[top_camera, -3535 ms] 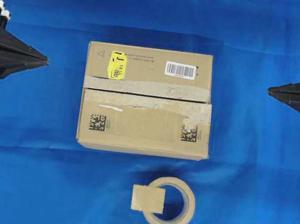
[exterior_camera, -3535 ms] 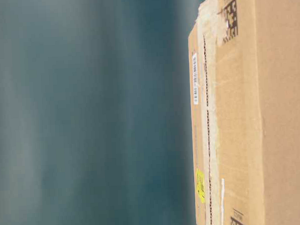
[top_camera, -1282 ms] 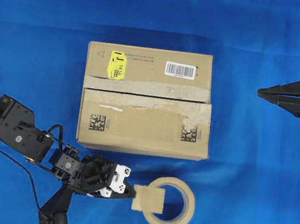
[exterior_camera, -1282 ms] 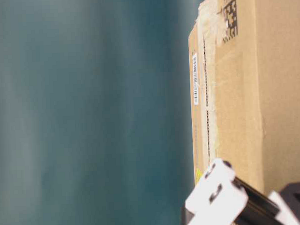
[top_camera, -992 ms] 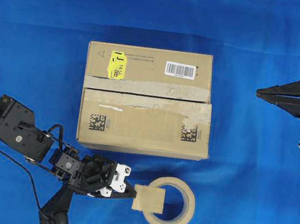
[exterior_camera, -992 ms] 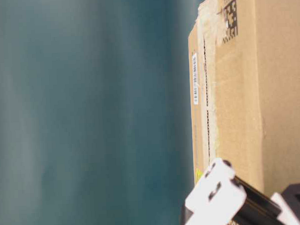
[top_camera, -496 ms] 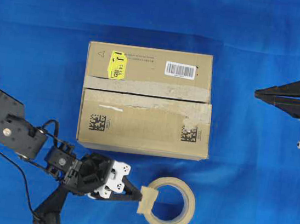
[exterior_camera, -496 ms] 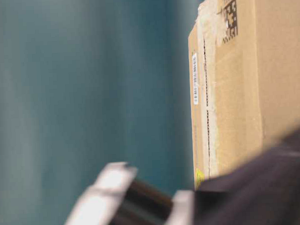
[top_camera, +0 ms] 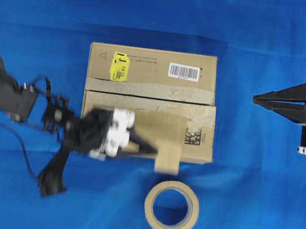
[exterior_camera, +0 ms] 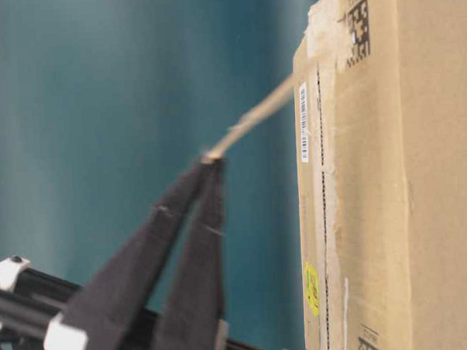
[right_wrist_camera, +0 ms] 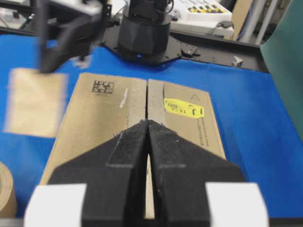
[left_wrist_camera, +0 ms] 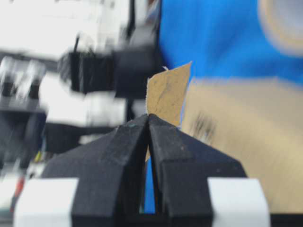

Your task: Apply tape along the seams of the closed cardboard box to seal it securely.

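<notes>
The tape (top_camera: 168, 150) is pinched by 1 edge in the clenched left gripper (top_camera: 149, 148) and is held above the near edge of the cardboard box (top_camera: 153, 75), which sits at the middle of the blue-covered tabletop (top_camera: 252, 218). The seams (top_camera: 149, 97) lie uncovered. The tape roll (top_camera: 171, 208) lies near the front edge. The right gripper (top_camera: 255, 98) is clenched on nothing, beside the right edge.

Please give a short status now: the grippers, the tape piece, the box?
Left gripper shut on tape piece, over cardboard box front edge. Right gripper shut, empty, beside box. Seam untaped. Nothing blocking.
</notes>
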{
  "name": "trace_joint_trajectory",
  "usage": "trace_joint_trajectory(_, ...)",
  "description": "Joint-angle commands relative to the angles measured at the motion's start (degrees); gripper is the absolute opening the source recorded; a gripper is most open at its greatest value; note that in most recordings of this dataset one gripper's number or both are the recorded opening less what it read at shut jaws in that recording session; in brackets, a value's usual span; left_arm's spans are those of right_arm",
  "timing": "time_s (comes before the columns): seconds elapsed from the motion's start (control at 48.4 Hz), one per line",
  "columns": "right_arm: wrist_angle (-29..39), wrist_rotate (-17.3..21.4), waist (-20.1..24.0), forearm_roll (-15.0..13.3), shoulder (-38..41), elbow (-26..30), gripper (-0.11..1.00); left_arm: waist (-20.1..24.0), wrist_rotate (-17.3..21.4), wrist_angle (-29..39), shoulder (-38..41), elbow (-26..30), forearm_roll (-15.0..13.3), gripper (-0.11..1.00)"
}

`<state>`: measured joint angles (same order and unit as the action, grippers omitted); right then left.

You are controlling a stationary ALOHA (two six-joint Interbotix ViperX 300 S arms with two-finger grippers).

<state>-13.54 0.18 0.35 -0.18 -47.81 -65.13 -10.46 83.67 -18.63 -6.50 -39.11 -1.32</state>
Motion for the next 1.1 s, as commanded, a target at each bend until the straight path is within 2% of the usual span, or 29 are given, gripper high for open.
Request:
trace_joint_trajectory(0.0,-0.4,0.1,0.2,0.1,0.7,1.1,0.0,2.9,0.6,0.0,-2.7,0.1,0.1,0.01)
trace_joint_trajectory(0.207,-0.7,0.0,0.2,0.1,1.5,1.2,0.0,8.9,1.3,1.2,-3.1,0.0,0.1,0.01)
trace_joint_trajectory(0.372,-0.4,0.0,0.2,0.1,1.5,1.2,0.0,10.9,0.9,4.7,-2.9,0.4,0.1,0.01)
trace_joint_trajectory(1.075,0.1,-0.5,0.3,0.1,2.5,1.2,0.0,11.5,-0.4,16.3,-3.9,-2.3,0.1,0.01)
